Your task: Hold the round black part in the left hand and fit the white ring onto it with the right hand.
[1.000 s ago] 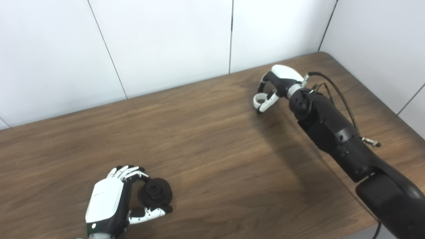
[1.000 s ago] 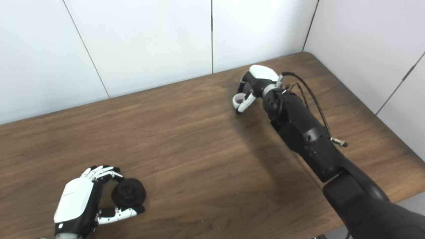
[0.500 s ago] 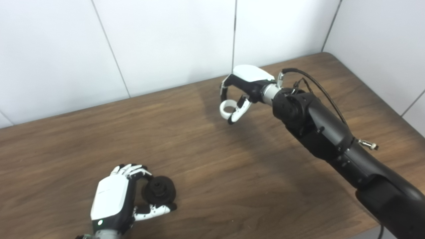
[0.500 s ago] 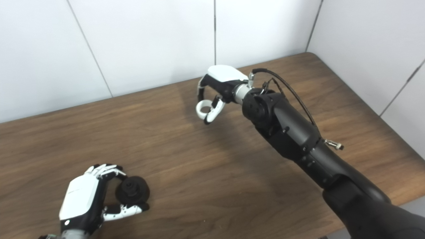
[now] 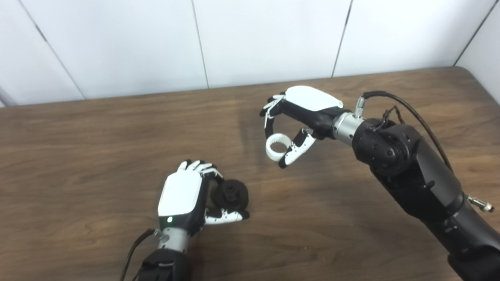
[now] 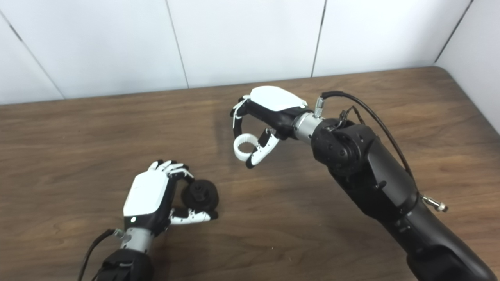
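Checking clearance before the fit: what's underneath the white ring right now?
Only bare table lies under the white ring, which the right hand holds in the air. The thumb hides part of its rim.

Wood table (image 5: 97, 128), white panel walls (image 5: 265, 35)

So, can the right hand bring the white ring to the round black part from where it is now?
Probably yes. The right hand holds the white ring above bare table, and nothing lies between it and the round black part, whose open face the left hand leaves uncovered.
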Controlling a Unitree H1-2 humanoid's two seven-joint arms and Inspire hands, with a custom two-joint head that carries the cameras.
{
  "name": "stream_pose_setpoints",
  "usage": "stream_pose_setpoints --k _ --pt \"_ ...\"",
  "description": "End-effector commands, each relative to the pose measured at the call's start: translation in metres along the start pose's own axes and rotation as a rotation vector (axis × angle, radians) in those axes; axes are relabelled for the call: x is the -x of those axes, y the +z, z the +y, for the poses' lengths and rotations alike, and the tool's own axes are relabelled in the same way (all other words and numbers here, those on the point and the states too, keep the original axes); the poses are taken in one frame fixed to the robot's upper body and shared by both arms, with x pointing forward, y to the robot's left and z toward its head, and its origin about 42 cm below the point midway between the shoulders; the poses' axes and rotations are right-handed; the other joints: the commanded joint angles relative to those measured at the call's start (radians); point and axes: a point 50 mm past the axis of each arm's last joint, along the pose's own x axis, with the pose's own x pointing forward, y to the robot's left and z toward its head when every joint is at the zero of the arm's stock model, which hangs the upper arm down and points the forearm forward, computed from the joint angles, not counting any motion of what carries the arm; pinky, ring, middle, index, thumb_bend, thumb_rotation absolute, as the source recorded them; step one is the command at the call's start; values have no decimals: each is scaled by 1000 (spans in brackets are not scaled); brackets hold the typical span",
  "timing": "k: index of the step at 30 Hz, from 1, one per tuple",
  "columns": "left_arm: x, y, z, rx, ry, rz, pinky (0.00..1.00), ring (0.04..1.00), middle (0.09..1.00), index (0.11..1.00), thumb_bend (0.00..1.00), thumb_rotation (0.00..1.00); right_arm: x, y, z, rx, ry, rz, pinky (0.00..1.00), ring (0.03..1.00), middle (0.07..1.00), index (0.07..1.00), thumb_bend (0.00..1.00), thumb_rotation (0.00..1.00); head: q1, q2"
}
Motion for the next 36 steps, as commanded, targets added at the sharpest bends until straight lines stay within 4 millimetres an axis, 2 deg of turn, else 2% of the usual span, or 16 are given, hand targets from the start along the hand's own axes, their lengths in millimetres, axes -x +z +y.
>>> stream_pose_setpoints --k 1,16,24,36 --pt "9 2 -30 -10 -184 34 962 883 799 484 524 55 4 13 -11 25 -43 -72 995 950 830 484 524 140 13 3" --pt "0 17 -38 0 -190 41 970 890 795 481 525 57 0 30 18 0 4 -162 1000 956 824 483 524 139 52 20" --pt "-1 18 -39 -3 -189 46 971 894 795 482 525 57 -4 36 23 -2 10 -180 996 949 825 484 525 139 50 22" --pt "-1 22 -38 -6 -192 44 977 896 797 482 525 57 -11 34 25 -18 9 -177 997 955 827 484 524 137 70 29"
